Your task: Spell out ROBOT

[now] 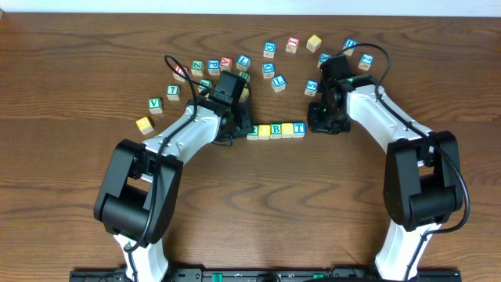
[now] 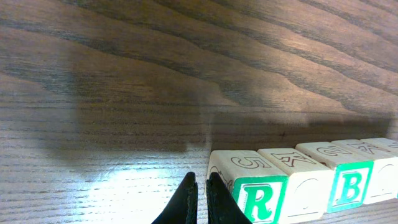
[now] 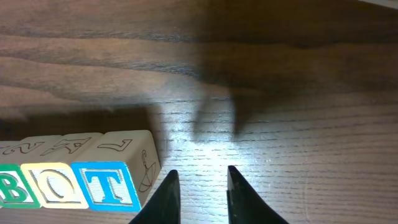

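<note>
Left end effector [image 2: 199, 198]: my fingers are pressed together and hold nothing, with the tips low over the brown wood-grain worktop [image 2: 186, 74]. Just to its right stands the small wooden cube with a green-bordered R [image 2: 256, 200] (whether they touch I cannot tell). That cube heads a row set side to side: a yellow-faced wooden O cube [image 2: 306, 191], the wooden cube with a green-bordered B [image 2: 351, 185], a second yellow O cube [image 3: 59, 185], and the wooden cube with a blue-bordered T [image 3: 107, 185].

Right end effector [image 3: 198, 198]: my fingers are spread, with nothing between them. The T cube stands just to its left, apart from it. Loose lettered cubes [image 1: 268, 50] lie scattered beyond both end effectors.
</note>
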Controlling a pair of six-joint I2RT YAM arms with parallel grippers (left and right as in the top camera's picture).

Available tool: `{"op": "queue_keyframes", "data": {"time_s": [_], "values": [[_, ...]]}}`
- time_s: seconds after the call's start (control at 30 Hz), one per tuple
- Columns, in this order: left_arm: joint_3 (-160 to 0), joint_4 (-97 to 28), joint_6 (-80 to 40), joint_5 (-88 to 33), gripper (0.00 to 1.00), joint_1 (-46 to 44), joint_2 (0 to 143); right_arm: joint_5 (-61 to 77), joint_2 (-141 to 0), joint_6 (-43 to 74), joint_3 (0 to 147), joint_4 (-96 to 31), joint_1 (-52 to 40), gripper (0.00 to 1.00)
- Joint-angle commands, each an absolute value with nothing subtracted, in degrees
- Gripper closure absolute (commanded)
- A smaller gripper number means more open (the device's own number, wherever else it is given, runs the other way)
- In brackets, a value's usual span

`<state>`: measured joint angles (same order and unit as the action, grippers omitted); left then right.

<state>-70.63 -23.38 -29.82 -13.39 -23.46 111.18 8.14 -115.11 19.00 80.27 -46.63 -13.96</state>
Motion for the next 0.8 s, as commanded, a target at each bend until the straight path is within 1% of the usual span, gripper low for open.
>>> {"op": "queue_keyframes", "data": {"time_s": [0.0, 0.37, 0.77], "values": [[-70.4, -23.2, -30.1, -13.5, 0.93, -23.5, 111.7, 8.6, -114.2, 18.6, 80.0, -46.4, -15.1, 0.82], [-70.4, -23.0, -29.6, -13.5, 0.92, -23.5, 111.7, 8.6, -114.4, 18.6, 79.9, -44.6, -17.3, 0.83], [-70.4, -21.9, -28.6, -13.5, 0.92, -23.6, 111.7, 8.5, -114.4, 18.6, 79.9, -44.8, -17.4, 0.83]]}}
